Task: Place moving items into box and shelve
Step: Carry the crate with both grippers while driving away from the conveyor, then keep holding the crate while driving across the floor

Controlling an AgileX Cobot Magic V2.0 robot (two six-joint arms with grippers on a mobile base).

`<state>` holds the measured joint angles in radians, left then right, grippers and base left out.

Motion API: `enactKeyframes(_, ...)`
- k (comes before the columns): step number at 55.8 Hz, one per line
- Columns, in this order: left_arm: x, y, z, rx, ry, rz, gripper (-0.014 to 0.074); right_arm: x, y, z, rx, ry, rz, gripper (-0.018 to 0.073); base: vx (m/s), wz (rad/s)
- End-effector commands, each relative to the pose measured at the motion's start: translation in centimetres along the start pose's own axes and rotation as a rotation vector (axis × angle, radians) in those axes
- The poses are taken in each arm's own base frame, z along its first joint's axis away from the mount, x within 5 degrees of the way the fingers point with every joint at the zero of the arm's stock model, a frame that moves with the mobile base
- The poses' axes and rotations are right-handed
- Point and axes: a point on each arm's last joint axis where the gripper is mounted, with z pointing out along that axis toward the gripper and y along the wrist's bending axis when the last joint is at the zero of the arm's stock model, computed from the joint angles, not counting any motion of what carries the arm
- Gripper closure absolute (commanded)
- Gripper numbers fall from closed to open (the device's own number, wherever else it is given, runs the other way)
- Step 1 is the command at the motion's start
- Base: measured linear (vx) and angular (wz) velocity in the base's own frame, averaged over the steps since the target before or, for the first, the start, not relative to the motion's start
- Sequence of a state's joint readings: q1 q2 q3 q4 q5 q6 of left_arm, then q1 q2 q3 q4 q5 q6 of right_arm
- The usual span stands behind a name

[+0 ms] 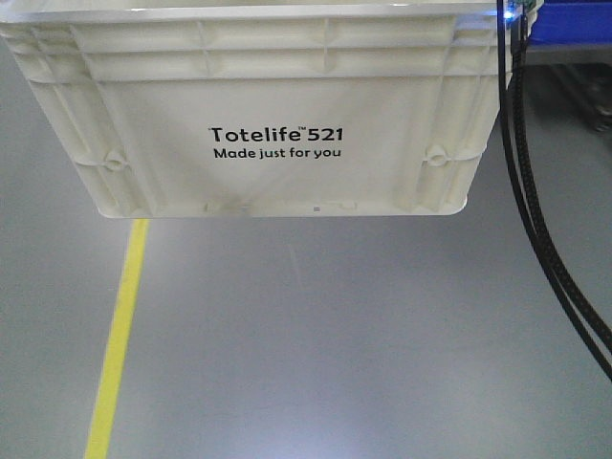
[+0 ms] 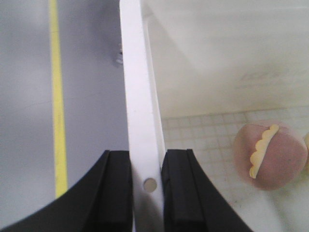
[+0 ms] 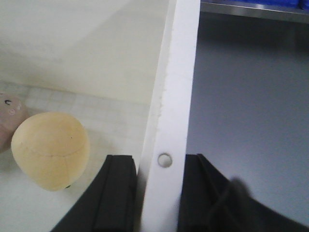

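Note:
The white box point(image 1: 277, 115) with black "Totelife 521" print hangs above the grey floor, filling the top of the front view. My left gripper point(image 2: 146, 183) is shut on the box's left rim point(image 2: 140, 96), one black finger point(image 2: 116, 188) outside the wall and one inside. At the opposite wall my right gripper point(image 3: 159, 188) is shut on the right rim point(image 3: 176, 87). Two moving items lie on the box's gridded bottom: a pinkish-beige piece point(image 2: 270, 155) with a yellow scalloped edge, and a tan-yellow round piece point(image 3: 50, 150).
A yellow floor line point(image 1: 120, 335) runs under the box's left side. Black cables point(image 1: 545, 220) hang down at the right. Blue bins on a shelf point(image 1: 569, 24) show at the top right, with a metal shelf edge point(image 3: 256, 9) beyond the box.

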<state>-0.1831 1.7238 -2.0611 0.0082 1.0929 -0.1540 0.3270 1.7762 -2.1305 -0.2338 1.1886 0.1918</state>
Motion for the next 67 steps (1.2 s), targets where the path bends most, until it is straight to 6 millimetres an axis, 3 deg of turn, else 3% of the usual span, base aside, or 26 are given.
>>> enactKeyframes(1, -2.48, 1.19, -4.59, -0.079, -0.25, 0.046, 0.0597, -1.93, -2.8, -4.63, 0.142, -0.217, -0.043, 0.0564, 0.22, 0.61)
enactKeyframes(32, -2.48, 1.19, -4.59, -0.079, -0.25, 0.046, 0.0597, -1.93, -2.8, -4.63, 0.142, -0.217, -0.043, 0.0564, 0.26, 0.46)
enactKeyframes(67, -2.48, 1.19, -4.59, -0.079, -0.25, 0.046, 0.0597, -1.93, -2.8, -4.63, 0.142, -0.217, -0.043, 0.0564, 0.4, 0.18)
